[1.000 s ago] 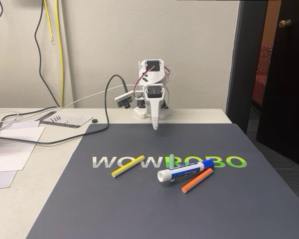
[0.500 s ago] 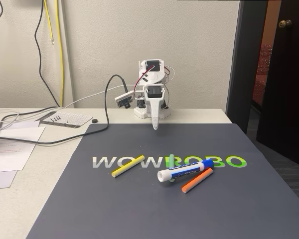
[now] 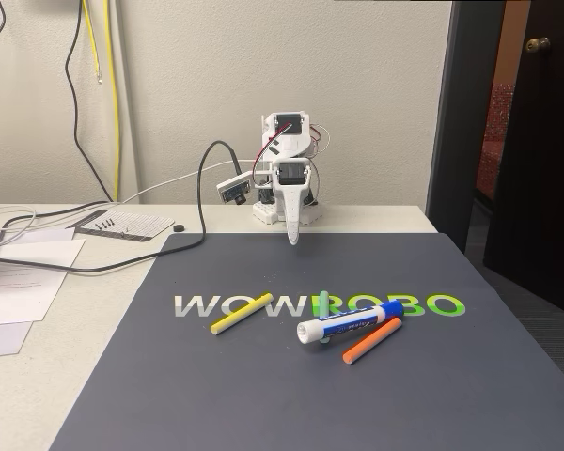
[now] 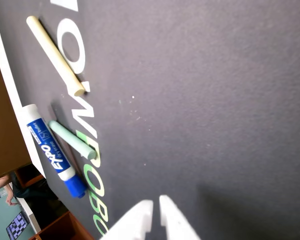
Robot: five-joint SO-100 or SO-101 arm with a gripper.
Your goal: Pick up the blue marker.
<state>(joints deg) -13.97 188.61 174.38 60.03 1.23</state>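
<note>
**Dark mat on a pale table by a doorway**

A grey mat [image 3: 263,395] with "WOWROBO" lettering covers the table [image 3: 38,376]; cables [image 3: 75,254] and papers [image 3: 19,282] lie left, a dark door [image 3: 536,141] stands right. The blue marker [image 3: 350,322] rests mid-mat, touching the green stick [image 3: 324,301], beside the orange stick [image 3: 371,340]. The claw [image 4: 155,205] hangs nearly closed, holding nothing, well apart from the marker.
</note>
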